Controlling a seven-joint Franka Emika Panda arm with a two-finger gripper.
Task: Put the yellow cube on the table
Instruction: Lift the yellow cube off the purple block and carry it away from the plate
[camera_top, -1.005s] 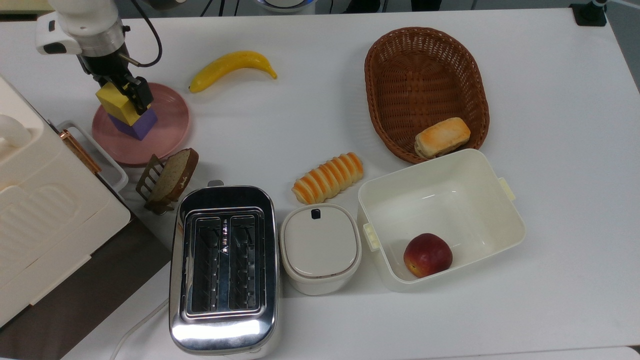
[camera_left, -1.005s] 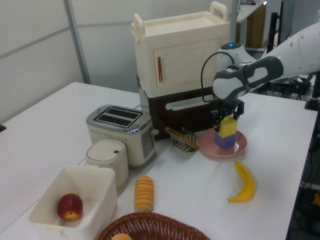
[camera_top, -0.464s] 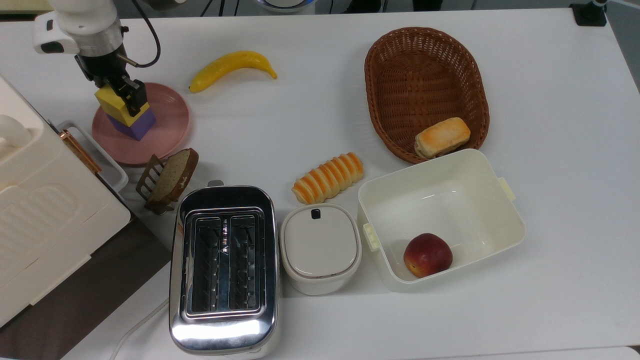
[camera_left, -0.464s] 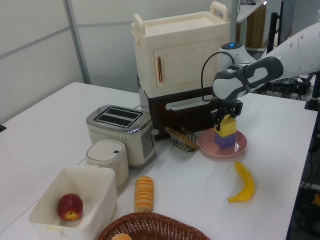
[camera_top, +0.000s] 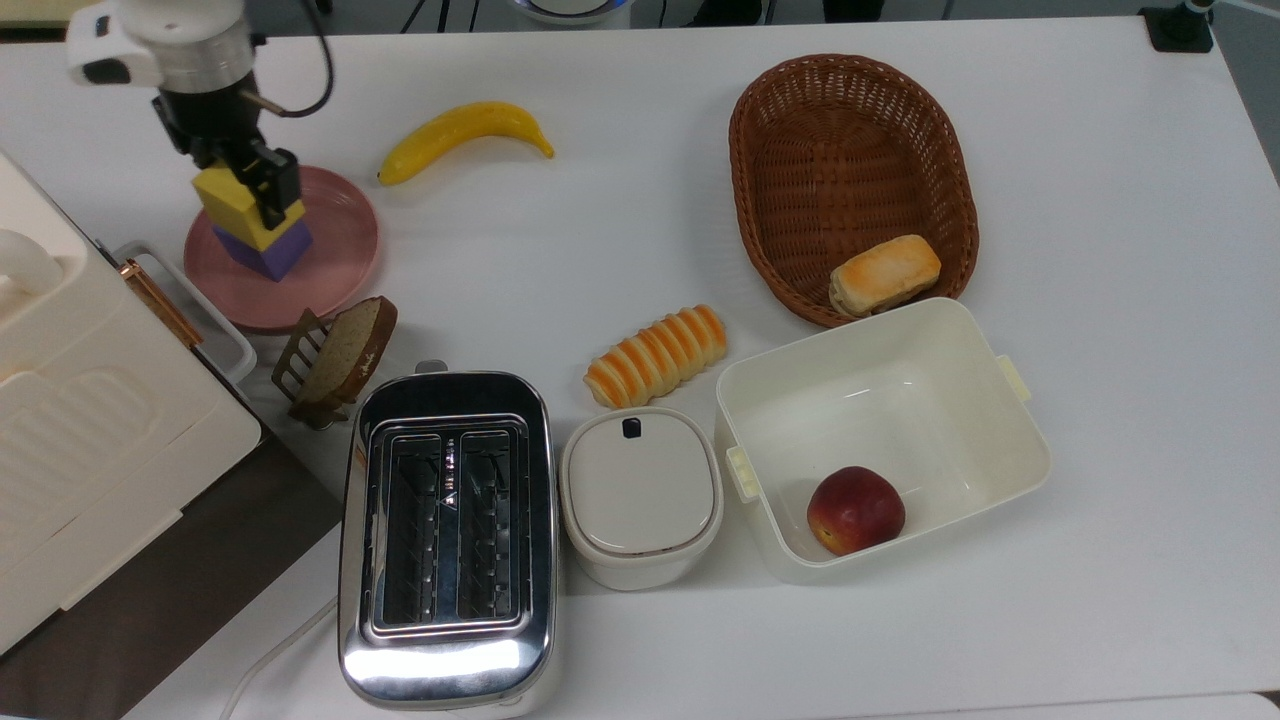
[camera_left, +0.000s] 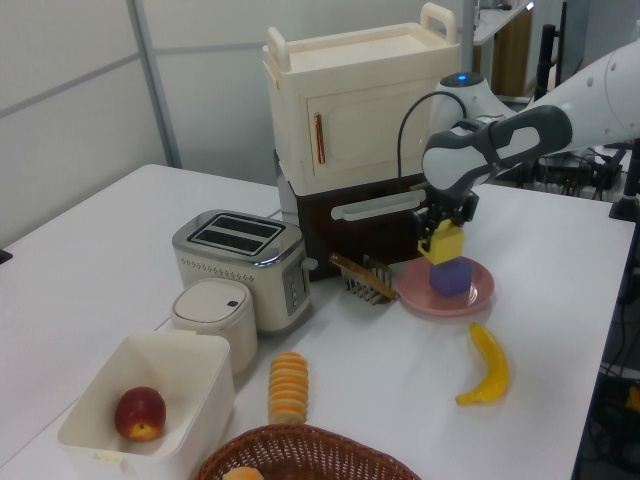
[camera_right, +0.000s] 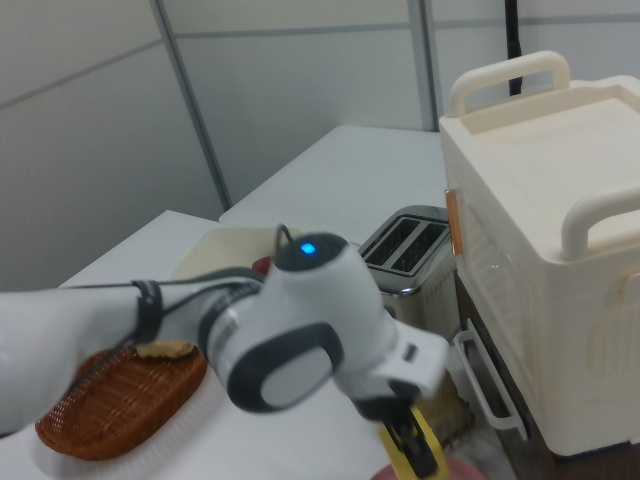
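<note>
My gripper (camera_top: 240, 188) is shut on the yellow cube (camera_top: 230, 205), one black finger on each side, at the top view's upper left. The cube hangs just above the purple cube (camera_top: 278, 256), which rests on the round pink plate (camera_top: 335, 255). In the left view the yellow cube (camera_left: 446, 244) sits slightly above and left of the purple cube (camera_left: 453, 277), under the gripper (camera_left: 441, 228). In the right view the arm's wrist fills the foreground, with the yellow cube (camera_right: 403, 447) below it. The white table (camera_top: 640, 200) spreads around the plate.
A banana (camera_top: 465, 130) lies right of the plate. A toast rack with a bread slice (camera_top: 340, 355), a toaster (camera_top: 447, 535) and a cream cabinet (camera_top: 80, 420) crowd the near side. Farther right stand a canister (camera_top: 640, 495), a striped roll (camera_top: 657, 355), a wicker basket (camera_top: 850, 160) and a white bin (camera_top: 880, 430).
The gripper has risen with the yellow cube, which has come off the purple cube and shifted slightly toward the left view's left. The purple cube stays on the plate.
</note>
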